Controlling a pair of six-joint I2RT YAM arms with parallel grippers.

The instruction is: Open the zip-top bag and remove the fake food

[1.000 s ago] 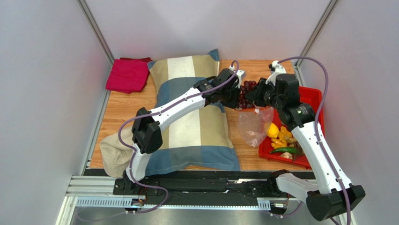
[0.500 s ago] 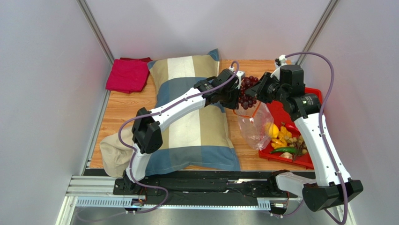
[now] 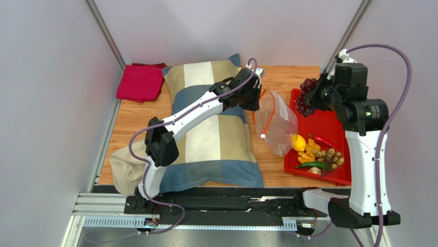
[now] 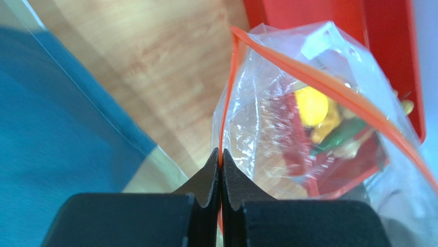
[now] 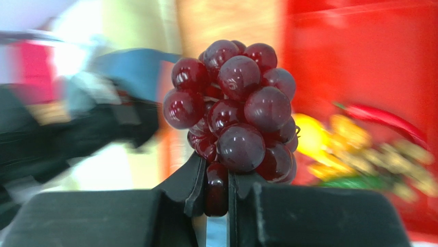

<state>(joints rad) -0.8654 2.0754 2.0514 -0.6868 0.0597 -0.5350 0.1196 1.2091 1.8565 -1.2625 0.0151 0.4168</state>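
- The top view alone gives the layout. The clear crinkly plastic zip-top bag with a red-orange zip strip (image 3: pixel 277 126) hangs between the striped blue-and-beige pillow (image 3: pixel 216 144) and the red plastic tray (image 3: pixel 331 126). Its lower end reaches the tray's left rim.
- Only the left wrist view shows that grip closely. The left gripper (image 4: pixel 221 172) has its fingers pressed fully together on the zip strip, partway along one side of the bag's open mouth.
- Only the right wrist view shows the held grape. The right gripper (image 5: pixel 217 180) is closed to a narrow gap on a grape at the end of the dark purple plastic grape bunch (image 5: pixel 234 110), which stands above the fingertips.
- The grapes are outside the bag and apart from it, held over the tray's far left part.
- A yellow toy lemon (image 3: pixel 299 142), a long green vegetable (image 3: pixel 310 165) and small yellow and beige bits (image 3: pixel 308 154) lie in the tray's near part.
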